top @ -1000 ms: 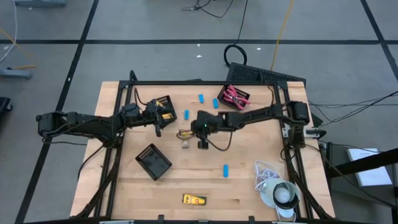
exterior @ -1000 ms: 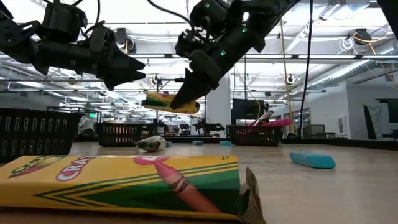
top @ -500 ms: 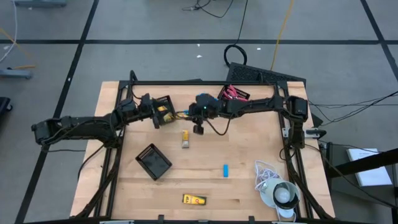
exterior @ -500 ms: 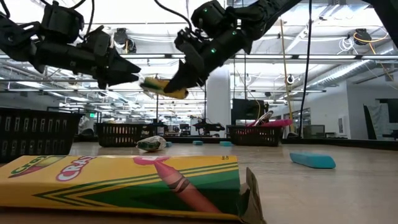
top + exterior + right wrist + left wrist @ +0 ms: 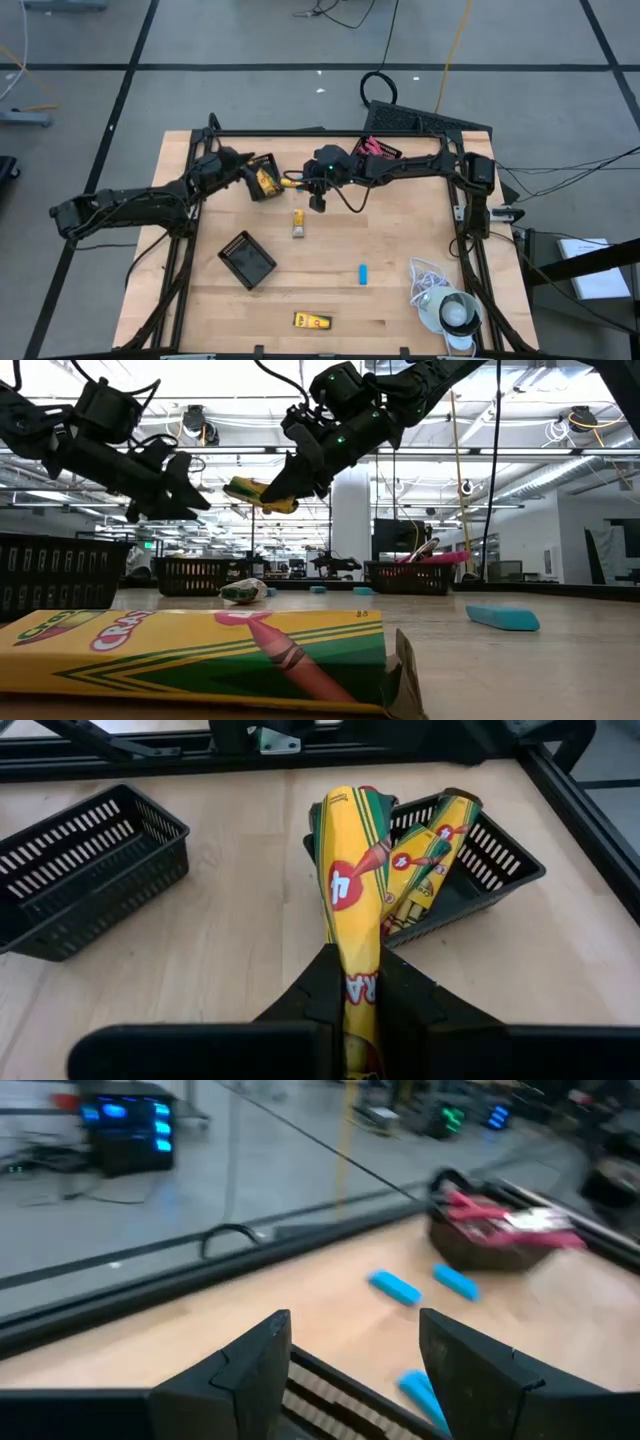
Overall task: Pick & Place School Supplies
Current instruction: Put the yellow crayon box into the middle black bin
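My right gripper [image 5: 303,182] is shut on a yellow crayon box [image 5: 350,870], held in the air just right of a black basket [image 5: 480,860] at the table's far left. That basket has two more yellow crayon boxes [image 5: 430,845] leaning in it. My left gripper [image 5: 232,162] hovers open at the basket's far-left side, holding nothing. In the left wrist view it faces blue erasers [image 5: 395,1287] lying on the table and a basket with red scissors [image 5: 500,1230]. One crayon box [image 5: 298,222] lies mid-table and another [image 5: 312,321] near the front edge. My right gripper pinches the crayon box by its near end [image 5: 360,988] between the two fingers. The fingers come from the table's right, slanting slightly down, and lie along the box. The box sticks out ahead of the fingers toward the basket, lifted clear of the table.
An empty black basket [image 5: 247,258] sits left of centre. A blue eraser [image 5: 363,273] lies right of centre. A white cord with a round object [image 5: 440,300] is at the near right corner. A black frame [image 5: 300,133] borders the table.
My right gripper has lifted the crayon box and carried it toward the far-left basket, staying shut on it. My left gripper has swung away from the basket's near side toward the far edge, turning as it went and staying open.
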Tool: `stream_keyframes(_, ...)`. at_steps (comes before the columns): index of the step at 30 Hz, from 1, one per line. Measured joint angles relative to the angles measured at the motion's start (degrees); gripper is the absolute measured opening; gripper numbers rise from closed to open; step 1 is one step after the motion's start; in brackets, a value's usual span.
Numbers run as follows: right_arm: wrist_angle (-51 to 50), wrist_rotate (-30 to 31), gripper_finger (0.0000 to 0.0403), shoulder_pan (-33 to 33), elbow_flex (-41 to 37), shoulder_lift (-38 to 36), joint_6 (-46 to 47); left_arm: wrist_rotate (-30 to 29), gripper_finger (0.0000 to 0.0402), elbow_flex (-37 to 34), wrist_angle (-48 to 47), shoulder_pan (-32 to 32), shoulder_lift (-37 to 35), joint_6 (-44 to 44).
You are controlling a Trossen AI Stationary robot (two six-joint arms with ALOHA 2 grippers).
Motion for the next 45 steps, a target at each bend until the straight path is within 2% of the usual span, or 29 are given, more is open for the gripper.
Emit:
stream_keyframes(4, -0.14, 0.03, 0.0023, 0.32, 0.00, 0.00, -0.43, -7.07, 0.0224, 0.00, -0.13, 0.09, 0.00, -1.61)
stream_keyframes(7, -0.14, 0.00, 0.0023, 0.79, 0.00, 0.00, -0.89, -9.44, 0.0198, 0.00, -0.82, 0.07, 0.00, -2.78)
stream_keyframes(10, -0.20, -0.02, 0.0023, 1.17, 0.00, 0.00, -1.08, -11.20, 0.0135, 0.00, -1.50, 0.07, 0.00, -3.69)
stream_keyframes(13, -0.60, -0.02, 0.0023, 1.23, 0.00, 0.00, -1.09, -12.37, 0.0044, 0.00, -1.92, 0.07, 0.00, -4.46)
stream_keyframes(15, -1.10, 0.03, 0.0023, 1.39, 0.00, 0.00, -1.09, -13.41, 0.0014, 0.00, -2.46, 0.07, 0.00, -4.61)
stream_keyframes(18, -1.58, 0.00, 0.0023, 1.86, 0.00, 0.00, -1.17, -16.51, 0.0006, 0.02, -5.23, 0.66, 0.00, -5.19)
stream_keyframes(24, -2.59, -0.16, 0.0023, 2.64, 0.00, 0.00, -1.75, -17.32, 0.0003, 0.02, -12.86, 3.68, 0.12, -7.74)
stream_keyframes(31, -3.93, -0.27, 0.0023, 3.31, 0.00, 0.00, -2.67, -12.39, 0.0002, 0.02, -14.59, 5.20, 5.00, -9.05)
stream_keyframes(39, -5.19, -0.42, 0.0023, 4.13, 0.00, 0.00, -3.38, -6.85, 0.0001, 0.02, -10.81, 3.87, 15.13, -10.53)
stream_keyframes(45, -5.69, -0.45, 0.0023, 4.15, 0.00, 0.00, -3.50, -6.26, 0.0001, 0.04, -6.79, 0.39, 17.74, -12.06)
